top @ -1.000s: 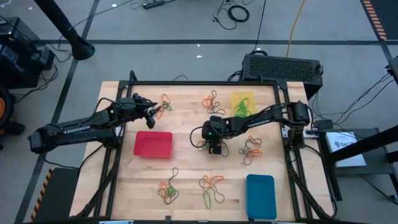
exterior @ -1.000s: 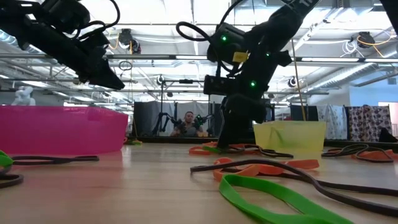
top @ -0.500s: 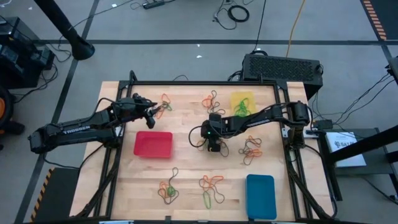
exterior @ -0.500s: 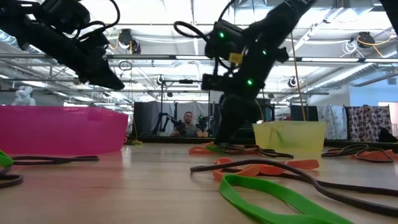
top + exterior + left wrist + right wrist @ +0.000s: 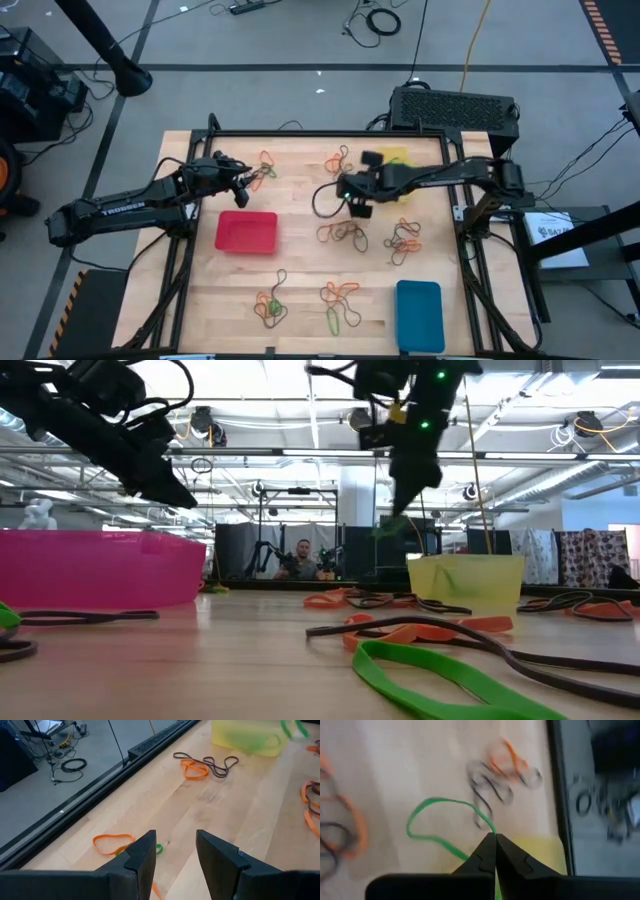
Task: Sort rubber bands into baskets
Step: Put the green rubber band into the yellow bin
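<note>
My right gripper (image 5: 494,837), lifted beside the yellow basket (image 5: 392,160), pinches a green rubber band (image 5: 427,810) bound, I judge, for that basket (my left gripper (image 5: 174,851) waits parted, empty).

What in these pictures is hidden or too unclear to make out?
- Inside the red basket: low view is level, its wall hides the contents.
- Blue basket: absent from the low view.
- Right gripper pinching a green rubber band: right wrist view is blurred, band's lower end hidden behind the fingers.
- Distant person: low view, too small.
</note>
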Available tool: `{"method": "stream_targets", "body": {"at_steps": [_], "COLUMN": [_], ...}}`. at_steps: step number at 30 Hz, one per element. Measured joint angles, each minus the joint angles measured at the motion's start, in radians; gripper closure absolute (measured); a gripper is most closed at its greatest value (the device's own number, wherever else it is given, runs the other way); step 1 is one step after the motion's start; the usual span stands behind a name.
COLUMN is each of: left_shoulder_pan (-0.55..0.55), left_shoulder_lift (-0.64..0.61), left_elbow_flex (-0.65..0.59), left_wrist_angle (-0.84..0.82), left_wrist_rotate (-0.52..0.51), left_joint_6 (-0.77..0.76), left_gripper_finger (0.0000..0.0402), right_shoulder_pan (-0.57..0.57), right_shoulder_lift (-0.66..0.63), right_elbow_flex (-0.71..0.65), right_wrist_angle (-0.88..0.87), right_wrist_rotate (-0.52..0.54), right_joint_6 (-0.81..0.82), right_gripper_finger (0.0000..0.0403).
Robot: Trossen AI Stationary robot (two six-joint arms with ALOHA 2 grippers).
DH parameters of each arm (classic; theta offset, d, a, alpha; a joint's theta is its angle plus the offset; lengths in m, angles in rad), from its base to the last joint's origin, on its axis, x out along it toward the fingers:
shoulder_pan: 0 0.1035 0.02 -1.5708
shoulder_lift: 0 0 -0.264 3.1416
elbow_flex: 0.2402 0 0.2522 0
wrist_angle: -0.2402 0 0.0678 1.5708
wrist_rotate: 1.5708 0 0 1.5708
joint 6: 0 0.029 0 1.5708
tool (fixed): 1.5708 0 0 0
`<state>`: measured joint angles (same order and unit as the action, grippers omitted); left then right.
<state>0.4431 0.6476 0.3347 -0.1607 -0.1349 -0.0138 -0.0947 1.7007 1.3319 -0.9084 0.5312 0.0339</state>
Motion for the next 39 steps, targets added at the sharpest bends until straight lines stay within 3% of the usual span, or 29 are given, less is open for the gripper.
{"method": "stream_targets", "body": {"at_steps": [9,17,23,34,36,39], "left_shoulder_pan": [0.0,0.0,0.0,0.0,0.0,0.0], "left_shoulder_lift": [0.0,0.0,0.0,0.0,0.0,0.0], "left_elbow_flex": [0.0,0.0,0.0,0.0,0.0,0.0], "left_wrist_angle": [0.018,0.043,0.043,0.043,0.042,0.041], "left_wrist_rotate": [0.0,0.018,0.033,0.034,0.034,0.034], "left_joint_6": [0.001,-0.003,-0.004,0.003,0.003,0.003], "left_gripper_finger": [0.0253,0.0253,0.0253,0.0253,0.0253,0.0253], "right_shoulder_pan": [-0.204,-0.342,-0.342,-0.299,-0.285,-0.257], "right_shoulder_lift": [-0.041,-0.041,-0.041,-0.041,-0.042,-0.042], "right_elbow_flex": [-0.097,-0.162,-0.162,-0.076,-0.035,0.024], "right_wrist_angle": [-0.13,-0.106,-0.119,-0.213,-0.237,-0.24], "right_wrist_rotate": [0.002,-0.015,-0.016,-0.015,-0.055,-0.217], "right_joint_6": [0.063,0.112,0.089,0.114,0.147,0.203], "right_gripper_finger": [0.0403,0.0403,0.0395,0.0314,0.0303,0.0294]}}
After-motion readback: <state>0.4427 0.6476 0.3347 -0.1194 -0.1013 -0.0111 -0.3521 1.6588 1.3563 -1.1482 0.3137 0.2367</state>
